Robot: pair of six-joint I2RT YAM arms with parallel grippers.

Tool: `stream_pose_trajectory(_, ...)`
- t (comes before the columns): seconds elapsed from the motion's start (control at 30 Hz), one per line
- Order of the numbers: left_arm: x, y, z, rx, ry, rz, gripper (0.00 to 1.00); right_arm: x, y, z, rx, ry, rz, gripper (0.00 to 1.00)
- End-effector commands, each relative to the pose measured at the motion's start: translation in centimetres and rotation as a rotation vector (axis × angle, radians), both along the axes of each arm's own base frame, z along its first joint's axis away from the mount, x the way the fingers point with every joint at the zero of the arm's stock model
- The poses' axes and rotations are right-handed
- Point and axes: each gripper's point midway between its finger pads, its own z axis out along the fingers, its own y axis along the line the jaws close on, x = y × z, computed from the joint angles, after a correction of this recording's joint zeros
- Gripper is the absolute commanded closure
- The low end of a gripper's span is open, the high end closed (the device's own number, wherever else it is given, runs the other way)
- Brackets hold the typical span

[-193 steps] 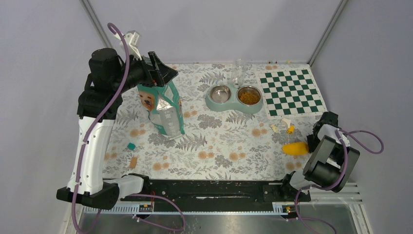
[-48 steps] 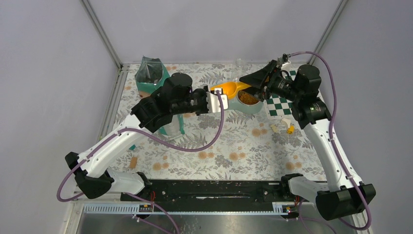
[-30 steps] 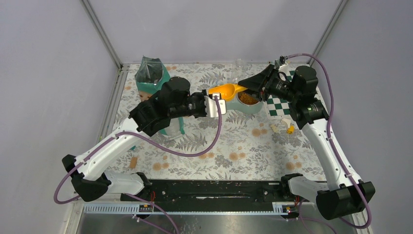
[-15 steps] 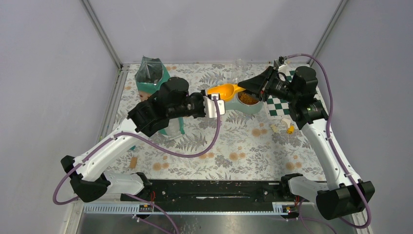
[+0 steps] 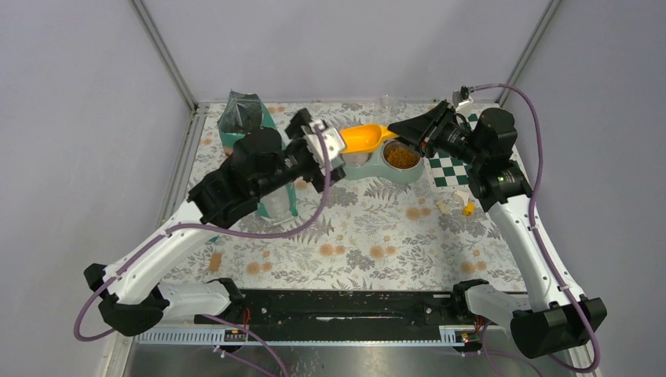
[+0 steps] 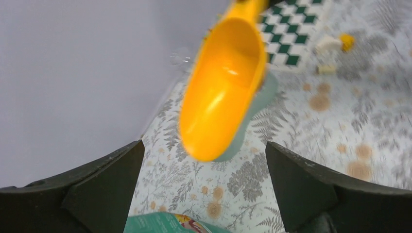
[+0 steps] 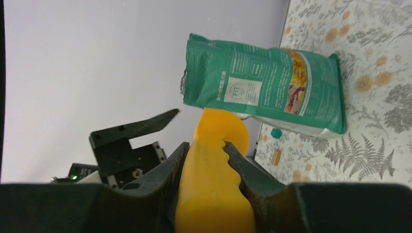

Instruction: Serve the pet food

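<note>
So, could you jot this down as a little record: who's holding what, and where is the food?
Left tool: open, holding nothing
Right tool: shut on the scoop's handle
Scoop: yellow-orange, empty, in the air over the left side of the twin bowl
Pet food: brown kibble in the twin bowl's right cup
Bag: teal, standing upright at the table's far left

Floral-clothed table (image 5: 369, 236): teal bag (image 5: 245, 114) standing back-left, twin-bowl feeder (image 5: 410, 175) centre-back, checkered mat (image 5: 455, 169) right, small scraps (image 5: 468, 208) scattered.
</note>
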Motion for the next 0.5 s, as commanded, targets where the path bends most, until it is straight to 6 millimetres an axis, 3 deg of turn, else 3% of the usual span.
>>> stream_pose_trajectory(0.0,2.1,6.2,8.8,-0.346,-0.021,0.342,0.01,0.0,-0.9,2.9,-0.051,-0.139,-0.074,1.00)
stream_pose_trajectory(0.1,3.5,10.6,11.7,-0.491,0.043,0.527,0.01,0.2,-1.0,2.6,-0.083,-0.138,-0.081,1.00)
stream_pose_trajectory(0.2,4.7,14.5,12.3,-0.566,0.074,0.691,0.01,0.4,-1.1,2.0,-0.102,-0.131,-0.082,1.00)
stream_pose_trajectory(0.3,6.0,17.6,11.1,-0.603,0.140,0.830,0.03,0.6,-1.1,1.4,-0.119,-0.120,-0.082,1.00)
stream_pose_trajectory(0.47,8.4,21.3,6.5,-0.610,0.333,1.007,0.13,0.9,-1.0,0.6,-0.142,-0.108,-0.073,1.00)
